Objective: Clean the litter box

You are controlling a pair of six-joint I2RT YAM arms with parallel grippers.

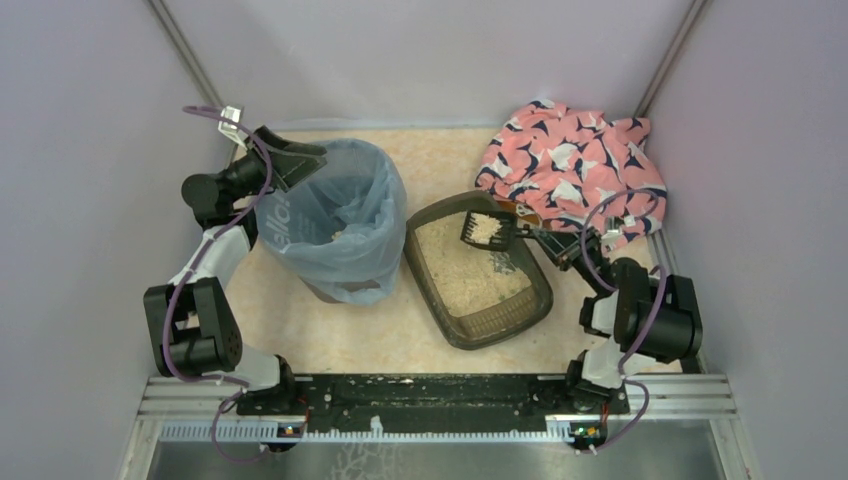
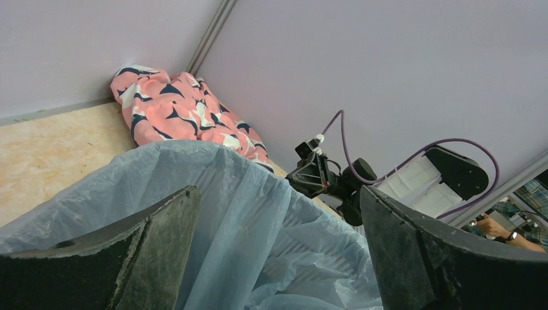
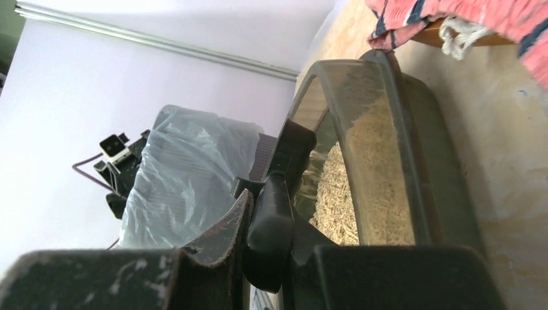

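- The litter box (image 1: 497, 325) is lying at the centre of the top view, between the bin (image 1: 335, 225) and the pink patterned cloth (image 1: 575, 165). Its long axis is running from upper left to lower right.
- The right gripper (image 1: 545, 243) is reaching in from the right of the frame. Its fingers are clamping narrowly on the handle of the black scoop (image 1: 485, 230), which is carrying litter over the box's upper end.
- The left gripper (image 1: 297, 160) is hovering at the bin's upper-left rim, its fingers (image 2: 155, 245) standing wide apart with the blue bag (image 2: 258, 226) showing between them.
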